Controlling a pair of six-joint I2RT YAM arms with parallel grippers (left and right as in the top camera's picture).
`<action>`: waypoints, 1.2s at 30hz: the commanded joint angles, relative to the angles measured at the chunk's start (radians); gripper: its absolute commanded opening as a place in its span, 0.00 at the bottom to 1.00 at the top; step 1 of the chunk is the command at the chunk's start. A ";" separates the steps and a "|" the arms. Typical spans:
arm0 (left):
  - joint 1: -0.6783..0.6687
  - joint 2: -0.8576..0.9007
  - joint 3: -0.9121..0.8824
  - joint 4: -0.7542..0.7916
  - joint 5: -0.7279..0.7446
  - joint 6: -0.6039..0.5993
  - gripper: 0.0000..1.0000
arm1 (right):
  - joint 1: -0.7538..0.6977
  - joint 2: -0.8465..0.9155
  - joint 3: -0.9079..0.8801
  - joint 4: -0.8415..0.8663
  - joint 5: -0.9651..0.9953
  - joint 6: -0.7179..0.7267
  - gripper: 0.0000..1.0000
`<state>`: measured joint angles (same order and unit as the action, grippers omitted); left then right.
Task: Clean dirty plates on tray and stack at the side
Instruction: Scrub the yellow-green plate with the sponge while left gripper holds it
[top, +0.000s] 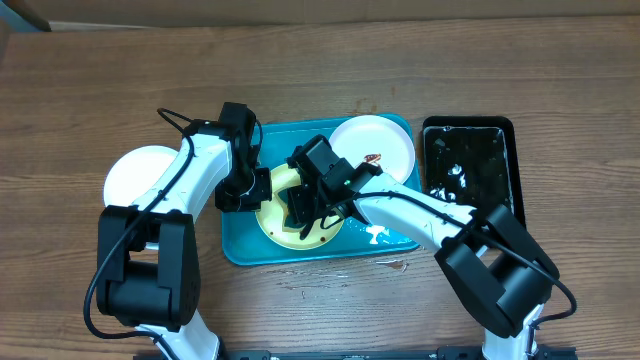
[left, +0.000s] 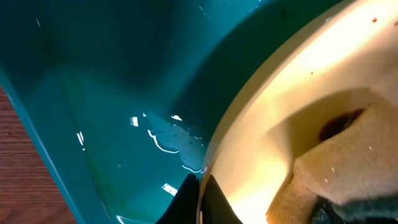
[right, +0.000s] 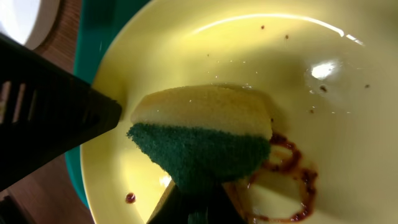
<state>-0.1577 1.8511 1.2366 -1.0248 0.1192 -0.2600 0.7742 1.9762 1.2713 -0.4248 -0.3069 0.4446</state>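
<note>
The pale yellow-green plate lies on the turquoise tray, with brown sauce smears and specks on it. My left gripper is shut on this plate's left rim. My right gripper is shut on a yellow and green sponge pressed on the plate's inside; the sponge also shows in the left wrist view. A white plate with a small brown smear sits at the tray's back right. Another white plate rests on the table left of the tray.
A glossy black tray with water drops stands right of the turquoise tray. Water pools on the turquoise tray near the plate. A small smear lies on the wooden table in front of the tray.
</note>
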 joint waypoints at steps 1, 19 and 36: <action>-0.009 -0.024 -0.010 0.003 0.013 -0.018 0.04 | 0.006 0.032 0.011 0.012 0.043 0.032 0.04; -0.015 -0.024 -0.085 0.062 0.002 -0.055 0.04 | 0.005 0.055 0.011 -0.242 0.154 0.006 0.04; -0.015 -0.024 -0.085 0.068 0.005 -0.060 0.04 | 0.066 0.055 0.015 0.040 0.269 -0.048 0.04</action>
<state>-0.1707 1.8511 1.1561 -0.9569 0.1196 -0.2974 0.8520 2.0228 1.2938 -0.4038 -0.1497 0.4068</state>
